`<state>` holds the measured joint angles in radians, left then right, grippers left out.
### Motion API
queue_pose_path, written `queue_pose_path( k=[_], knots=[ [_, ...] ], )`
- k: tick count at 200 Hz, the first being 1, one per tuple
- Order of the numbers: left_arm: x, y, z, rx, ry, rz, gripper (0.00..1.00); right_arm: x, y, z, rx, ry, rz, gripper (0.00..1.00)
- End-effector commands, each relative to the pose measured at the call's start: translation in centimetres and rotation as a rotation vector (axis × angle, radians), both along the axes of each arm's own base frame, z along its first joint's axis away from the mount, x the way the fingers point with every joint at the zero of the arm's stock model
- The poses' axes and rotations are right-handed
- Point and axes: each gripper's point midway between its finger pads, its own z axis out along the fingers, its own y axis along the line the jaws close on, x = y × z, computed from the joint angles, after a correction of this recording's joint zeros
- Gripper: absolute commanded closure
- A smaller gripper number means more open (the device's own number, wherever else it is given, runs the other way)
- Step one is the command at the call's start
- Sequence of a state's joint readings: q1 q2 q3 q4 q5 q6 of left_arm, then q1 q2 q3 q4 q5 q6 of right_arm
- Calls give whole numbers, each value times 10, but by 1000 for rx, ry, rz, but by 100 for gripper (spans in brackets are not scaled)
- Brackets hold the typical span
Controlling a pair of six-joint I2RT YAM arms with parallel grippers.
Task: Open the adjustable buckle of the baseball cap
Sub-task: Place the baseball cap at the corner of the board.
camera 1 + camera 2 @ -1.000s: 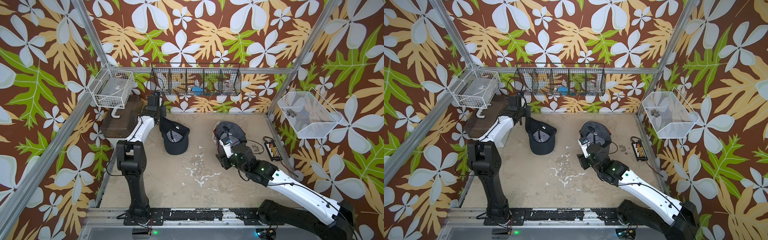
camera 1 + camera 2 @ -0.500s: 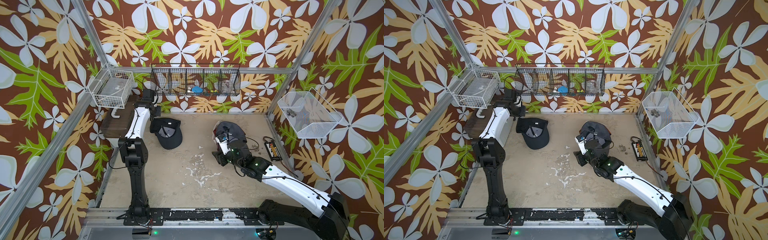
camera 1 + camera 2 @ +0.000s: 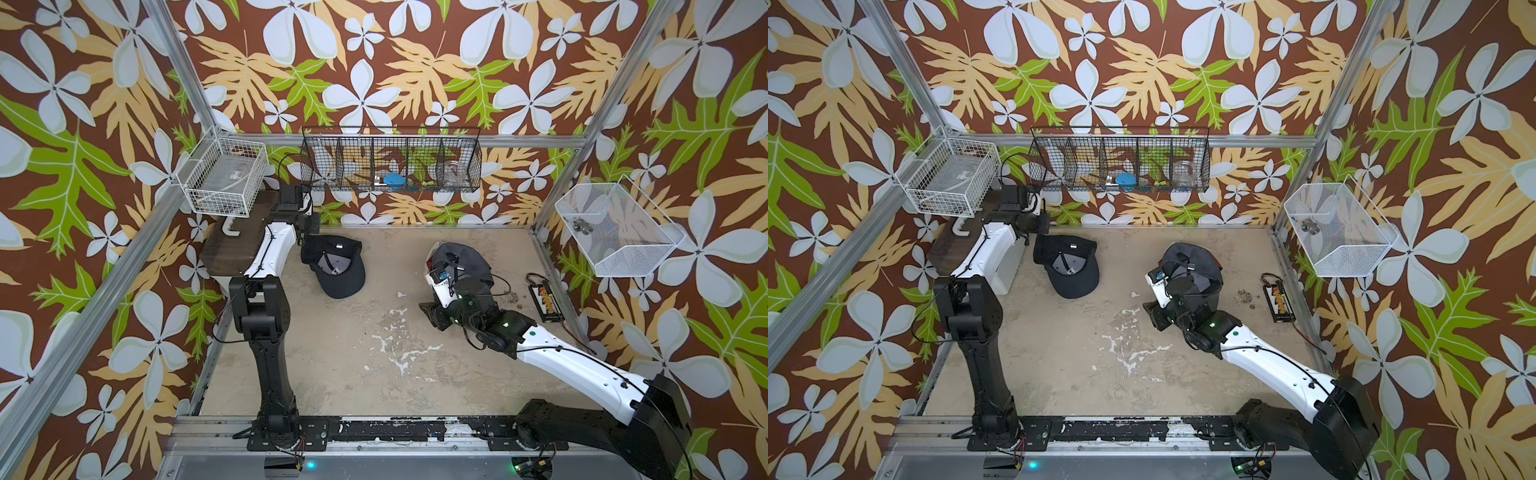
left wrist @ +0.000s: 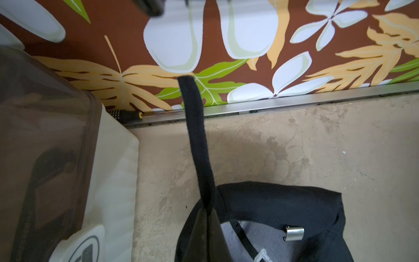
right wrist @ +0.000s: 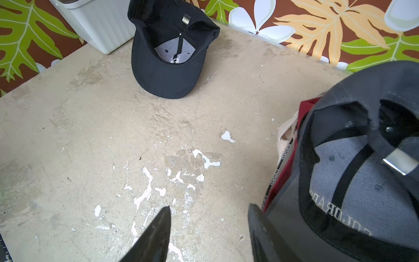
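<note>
Black baseball cap [image 3: 338, 270] upside down near the far left corner of the surface [image 3: 353, 365], left pincer [image 4: 206, 217] clenched on its black strap [image 4: 196, 136], metal buckle [image 4: 294, 233] on the cap's rim, right pincer [image 5: 209, 207] released, empty, just beside a grey cap [image 5: 362, 192]

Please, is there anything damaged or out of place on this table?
Yes. The table surface is chipped near its middle: white patches show through the beige coating. What looks like a screwdriver lies along the foot of the back wall.
</note>
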<state>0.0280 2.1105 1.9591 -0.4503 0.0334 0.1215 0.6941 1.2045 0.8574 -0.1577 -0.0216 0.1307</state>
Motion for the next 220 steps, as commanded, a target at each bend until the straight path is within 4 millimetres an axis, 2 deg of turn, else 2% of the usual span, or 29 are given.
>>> queue_pose_path(
  k=[1,39,63,94,140,198,220],
  knots=[
    [21,59,32,-41,-235,286,99,2,3,6,20,-16,1,44],
    [11,50,-1,-129,-163,296,99,1,3,10,32,-15,0,44],
    [3,47,0,-157,-187,298,99,0,1,17,37,-29,-3,44],
    [9,49,1,-148,-181,300,99,-4,-5,20,30,-36,-11,44],
    [24,53,17,-139,-221,310,99,-3,-6,14,15,-33,-13,44],
    [38,63,60,-103,-295,326,99,2,1,18,26,-35,-5,44],
    [43,58,65,-122,-294,302,97,2,1,19,32,-32,-6,44]
  ],
)
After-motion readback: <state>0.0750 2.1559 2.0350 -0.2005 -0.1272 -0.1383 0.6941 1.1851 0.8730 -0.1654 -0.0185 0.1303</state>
